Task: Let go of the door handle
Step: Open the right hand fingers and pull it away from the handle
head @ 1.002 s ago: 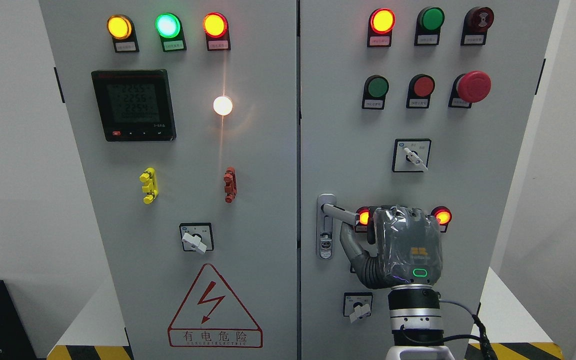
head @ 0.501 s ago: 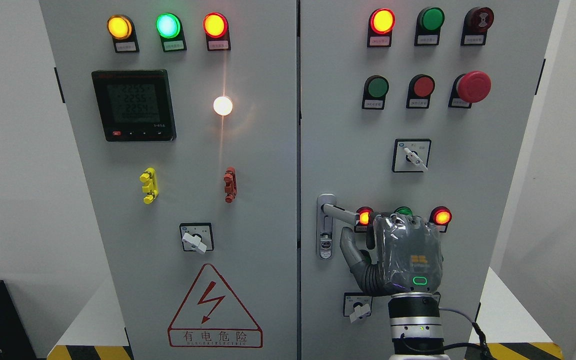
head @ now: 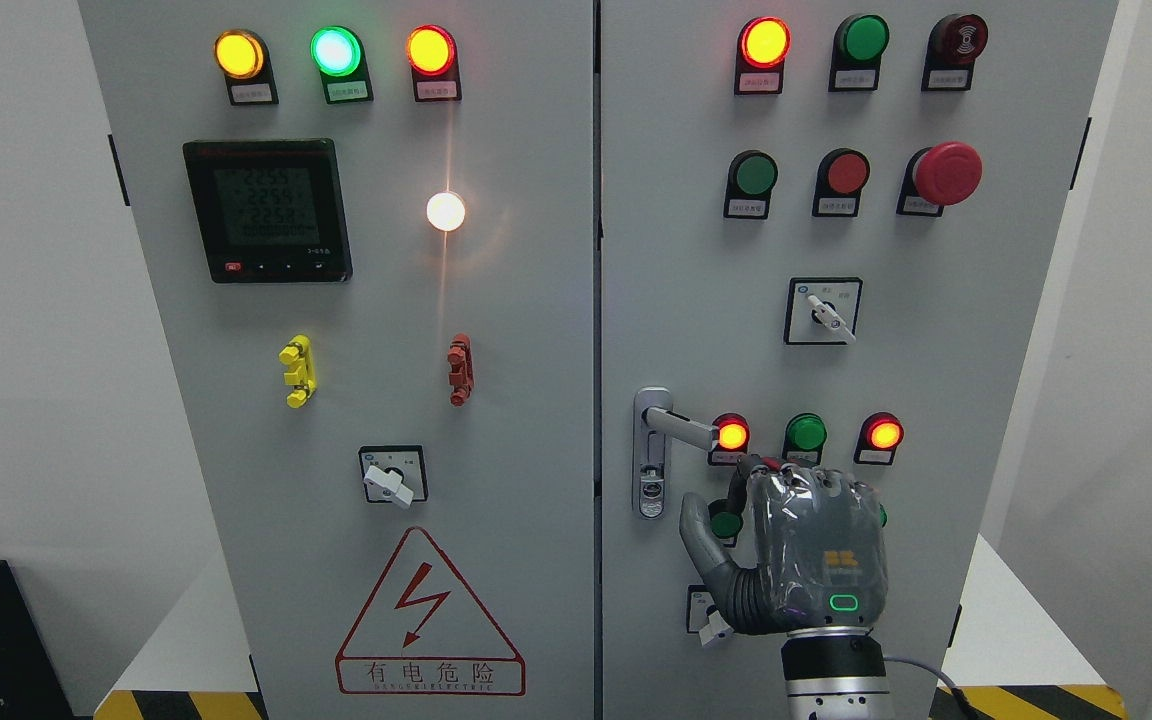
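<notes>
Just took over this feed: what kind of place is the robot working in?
Likely an electrical room or a training mock-up: a two-door control cabinet with lit indicator lamps, a digital meter and a high-voltage warning triangle.

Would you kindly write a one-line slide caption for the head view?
Right hand hangs just below the grey door handle on the cabinet's right door, not gripping it.

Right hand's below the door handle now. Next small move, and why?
Probably lower the right hand further, away from the cabinet door. It holds nothing and sits clear below the door handle, but hovers before the lower buttons, which it could bump.
</notes>
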Action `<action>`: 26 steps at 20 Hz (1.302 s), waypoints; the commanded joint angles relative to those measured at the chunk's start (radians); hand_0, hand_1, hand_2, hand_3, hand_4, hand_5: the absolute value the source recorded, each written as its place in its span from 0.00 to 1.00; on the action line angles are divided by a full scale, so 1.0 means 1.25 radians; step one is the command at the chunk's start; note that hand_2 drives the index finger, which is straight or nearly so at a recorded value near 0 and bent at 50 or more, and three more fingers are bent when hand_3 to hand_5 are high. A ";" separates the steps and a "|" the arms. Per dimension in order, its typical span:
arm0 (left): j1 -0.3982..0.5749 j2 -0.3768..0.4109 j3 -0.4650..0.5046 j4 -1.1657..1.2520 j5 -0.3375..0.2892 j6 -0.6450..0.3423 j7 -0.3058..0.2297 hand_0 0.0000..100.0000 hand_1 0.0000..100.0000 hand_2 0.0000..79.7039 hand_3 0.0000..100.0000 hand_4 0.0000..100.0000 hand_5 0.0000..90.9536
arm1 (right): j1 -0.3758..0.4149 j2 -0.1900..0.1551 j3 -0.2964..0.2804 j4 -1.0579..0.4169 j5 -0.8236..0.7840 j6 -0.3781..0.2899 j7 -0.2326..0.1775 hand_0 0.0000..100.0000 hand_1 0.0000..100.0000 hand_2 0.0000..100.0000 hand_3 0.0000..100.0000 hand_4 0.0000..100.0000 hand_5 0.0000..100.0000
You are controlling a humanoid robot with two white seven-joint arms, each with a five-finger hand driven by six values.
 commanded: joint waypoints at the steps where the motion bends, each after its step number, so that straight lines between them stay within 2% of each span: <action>1: -0.021 0.000 0.000 0.023 0.000 0.000 0.001 0.12 0.56 0.00 0.00 0.00 0.00 | 0.062 -0.006 -0.037 -0.087 -0.001 -0.048 0.005 0.51 0.34 0.40 0.60 0.64 0.66; 4: -0.021 0.000 0.000 0.023 0.000 0.000 0.001 0.12 0.56 0.00 0.00 0.00 0.00 | 0.085 -0.002 -0.105 -0.099 -0.001 -0.130 -0.001 0.51 0.32 0.33 0.53 0.57 0.57; 8: -0.021 0.000 0.000 0.023 0.000 0.000 0.001 0.12 0.56 0.00 0.00 0.00 0.00 | 0.123 -0.002 -0.196 -0.105 -0.060 -0.242 -0.037 0.50 0.31 0.24 0.40 0.41 0.41; 12: -0.022 0.000 0.000 0.023 0.000 0.000 0.001 0.12 0.56 0.00 0.00 0.00 0.00 | 0.136 -0.002 -0.265 -0.105 -0.090 -0.324 -0.065 0.48 0.30 0.21 0.34 0.34 0.35; 14: -0.021 0.000 0.000 0.023 0.000 0.000 0.001 0.12 0.56 0.00 0.00 0.00 0.00 | 0.136 -0.001 -0.294 -0.105 -0.108 -0.360 -0.066 0.48 0.29 0.17 0.30 0.29 0.32; 15: -0.021 0.000 0.000 0.023 0.000 0.000 0.001 0.12 0.56 0.00 0.00 0.00 0.00 | 0.137 -0.001 -0.311 -0.105 -0.124 -0.381 -0.065 0.48 0.29 0.12 0.24 0.27 0.29; 18: -0.021 0.000 0.000 0.023 0.001 0.000 0.001 0.12 0.56 0.00 0.00 0.00 0.00 | 0.137 -0.002 -0.349 -0.105 -0.172 -0.447 -0.064 0.48 0.28 0.04 0.13 0.16 0.17; 22: -0.021 0.000 0.000 0.023 0.000 0.000 0.001 0.12 0.56 0.00 0.00 0.00 0.00 | 0.136 0.003 -0.353 -0.129 -0.178 -0.451 -0.066 0.48 0.27 0.00 0.05 0.06 0.05; 26: -0.021 0.000 0.000 0.023 0.000 0.000 0.001 0.12 0.56 0.00 0.00 0.00 0.00 | 0.136 0.003 -0.348 -0.132 -0.211 -0.451 -0.065 0.48 0.27 0.00 0.00 0.00 0.01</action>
